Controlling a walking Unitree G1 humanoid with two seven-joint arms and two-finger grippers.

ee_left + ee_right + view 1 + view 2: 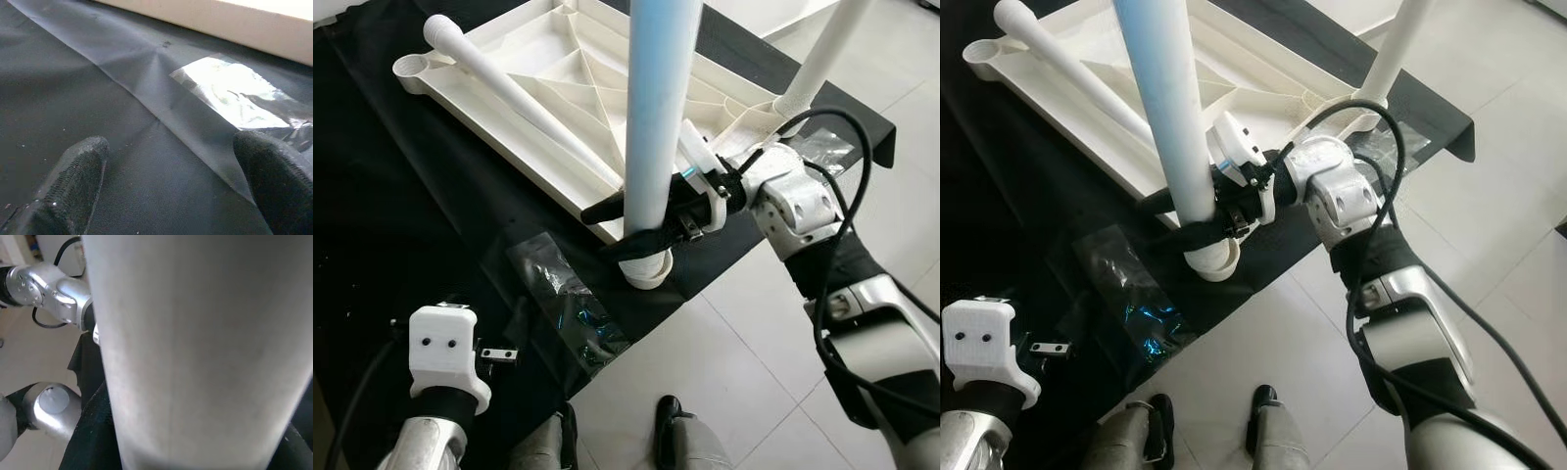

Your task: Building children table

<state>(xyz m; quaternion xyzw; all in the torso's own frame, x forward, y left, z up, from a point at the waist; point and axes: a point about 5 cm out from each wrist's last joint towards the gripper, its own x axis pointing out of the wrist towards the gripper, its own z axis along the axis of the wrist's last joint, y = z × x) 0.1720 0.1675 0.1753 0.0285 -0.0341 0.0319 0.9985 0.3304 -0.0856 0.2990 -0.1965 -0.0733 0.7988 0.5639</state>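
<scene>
A: Where the left eye view is taken first, what is seen of the right hand (pixel 641 223)?

B: It is seen closed around a white table leg (pixel 656 117), low on the leg, just above the corner socket (pixel 648 269) of the upturned white tabletop (pixel 548 69). The leg is held upright, its lower end at that socket. The tabletop is laid underside up on a black cloth (pixel 401 215) spread over a table.

A: What else is shown there?

B: A second leg (pixel 509 93) is laid aslant across the ribbed underside, and a third leg (pixel 822 54) is stood in the far corner. A clear plastic bag (pixel 563 294) is laid on the cloth near the held leg. The left arm is seen low at the near left, its white wrist housing (pixel 445 352) over the cloth.

A: And in the right eye view?

B: The same grip is shown: black fingers (pixel 1167 203) are wrapped about the leg just above the socket, with a black cable (pixel 1371 147) looped over the silver wrist.

A: What is given by the left wrist view?

B: The left hand (pixel 171 181) is seen spread wide, with nothing held; between its two tips only cloth and a sheet of clear plastic are seen, and a pale edge of the tabletop lies beyond.

A: And the right wrist view?

B: The leg is seen very close, pressed against the fingers
</scene>
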